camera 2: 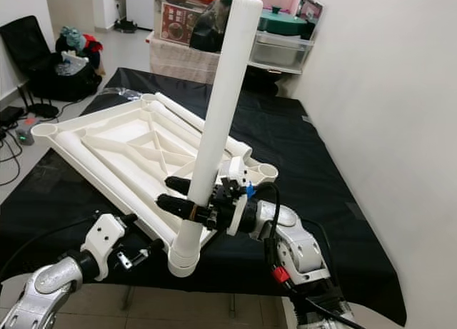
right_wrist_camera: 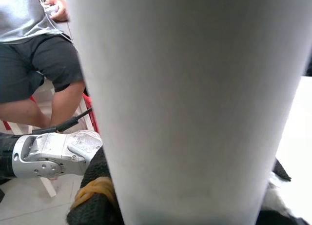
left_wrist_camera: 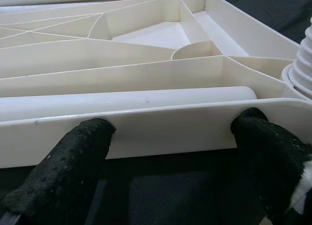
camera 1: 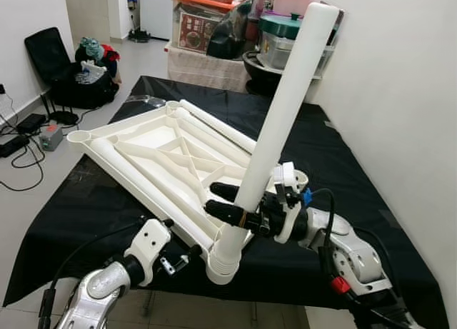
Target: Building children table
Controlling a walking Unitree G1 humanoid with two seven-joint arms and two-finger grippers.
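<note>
The white plastic table top (camera 1: 161, 140) lies upside down on a black cloth (camera 1: 343, 165). A long white leg tube (camera 1: 285, 108) stands tilted in the near corner socket (camera 1: 223, 261), its ribbed end seated there. My right gripper (camera 1: 213, 199) is shut on the leg low down, one finger (right_wrist_camera: 92, 200) on each side of it. My left gripper (left_wrist_camera: 170, 147) is open at the top's near rim (left_wrist_camera: 161, 127), both fingertips (left_wrist_camera: 80, 147) against the rim's outer wall. A loose leg (camera 1: 143, 175) lies along the near side of the top, and two more (camera 1: 214, 125) along the far side.
Open sockets show at the other corners (camera 1: 78, 137), (camera 1: 171, 106), (camera 1: 300, 178). A white wall (camera 1: 400, 93) runs close on the right. Boxes and pots (camera 1: 214, 29) stand behind, a black chair with bags (camera 1: 50, 58) and cables (camera 1: 21, 147) at left. A seated person (right_wrist_camera: 34, 54) is nearby.
</note>
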